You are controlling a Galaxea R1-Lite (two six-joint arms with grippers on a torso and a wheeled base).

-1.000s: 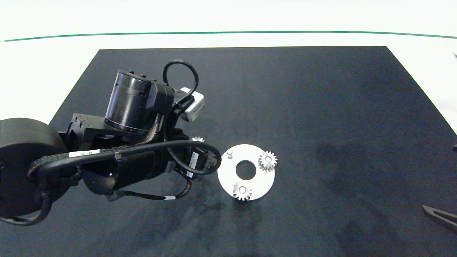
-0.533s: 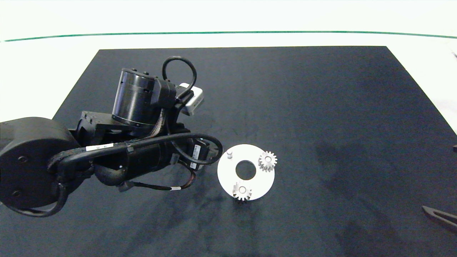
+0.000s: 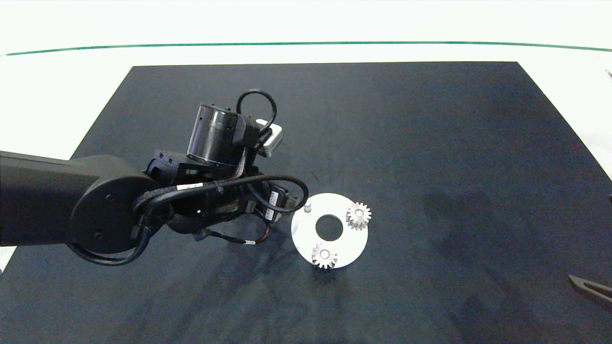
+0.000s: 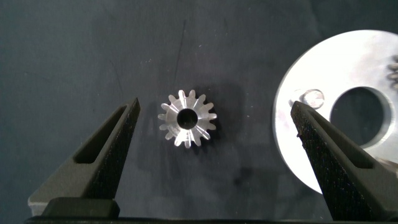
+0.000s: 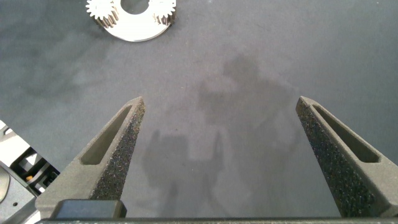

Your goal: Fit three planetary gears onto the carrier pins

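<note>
- Left arm has swung in toward the white disc (image 3: 351, 241) over the last sec; its wrist now sits right at the disc's edge, hiding the loose gear from above.
- Left gripper (image 4: 214, 124) is spread wide, holding nothing. Third planetary gear (image 4: 187, 118) lies flat on the dark mat (image 3: 430, 143) between its fingers, not touched yet, just beside the disc.
- Two gears already seated on pins: one (image 3: 358, 215) on the disc's right side, one (image 3: 324, 255) at the near edge.
- Last carrier pin (image 3: 307, 207) stands bare, close to the loose gear.
- Looks like it's lining up for pickup no. 3; needs to drop & close on the gear.
- Right gripper (image 5: 217, 130) parked off to the right, fingers apart, empty.
</note>
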